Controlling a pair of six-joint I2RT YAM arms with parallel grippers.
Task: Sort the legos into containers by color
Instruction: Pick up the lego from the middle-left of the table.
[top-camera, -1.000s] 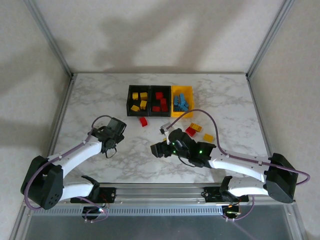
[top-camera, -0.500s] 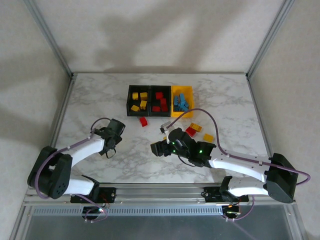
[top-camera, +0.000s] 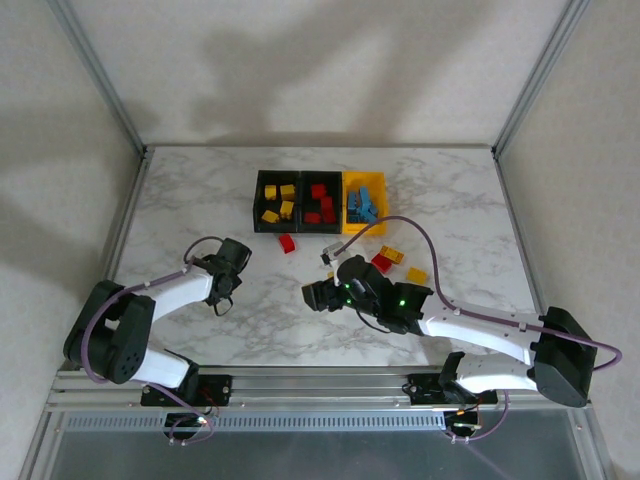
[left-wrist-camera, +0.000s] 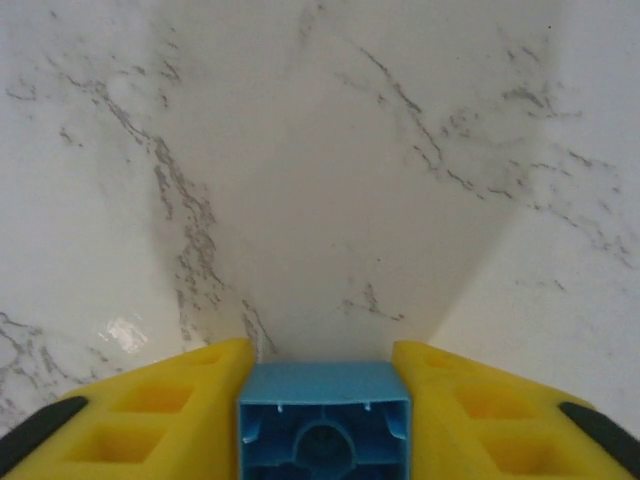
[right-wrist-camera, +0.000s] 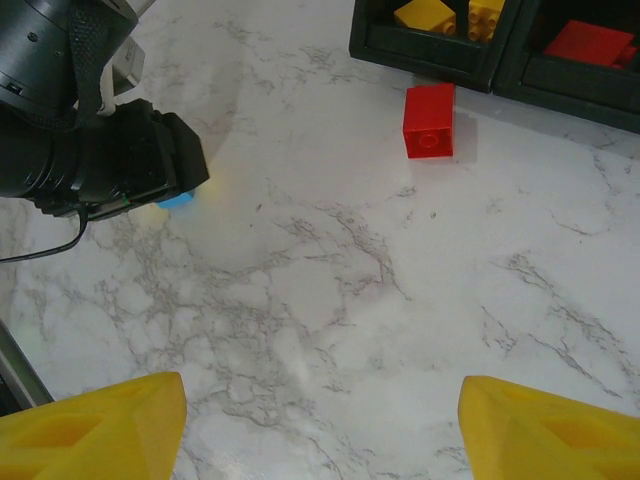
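Blue plastic is pinched between the yellow fingers (left-wrist-camera: 170, 420) of the left tool (left-wrist-camera: 322, 368). One blue lego (left-wrist-camera: 323, 420) is clamped by its side walls, hollow underside toward the wrist camera, so that it can be carried without slipping. Whether it rests on the surface (top-camera: 180, 200) or is raised just clear of it cannot be told. The grip is located toward the near left corner of the surface, well apart from the containers (top-camera: 302, 176), which are set in a row at the middle of the far edge. The yellow bin (top-camera: 363, 177) is loaded with blue legos and is therefore judged to be the destination. Yellow ones are held in the left black bin (top-camera: 258, 205) and red ones in the middle black bin (top-camera: 320, 176).

The left arm is laid low from its base, with the forearm angled toward the centre and the tool tipped down at the surface. The right tool (right-wrist-camera: 320, 430) is held with its jaws spread and nothing between them, above bare marble near the middle of the surface. The right arm is stretched across from the near right corner. A loose red lego (right-wrist-camera: 429, 121) is found just beside the near wall of the black bins. Three more legos (top-camera: 392, 258) are scattered on the right half of the surface.
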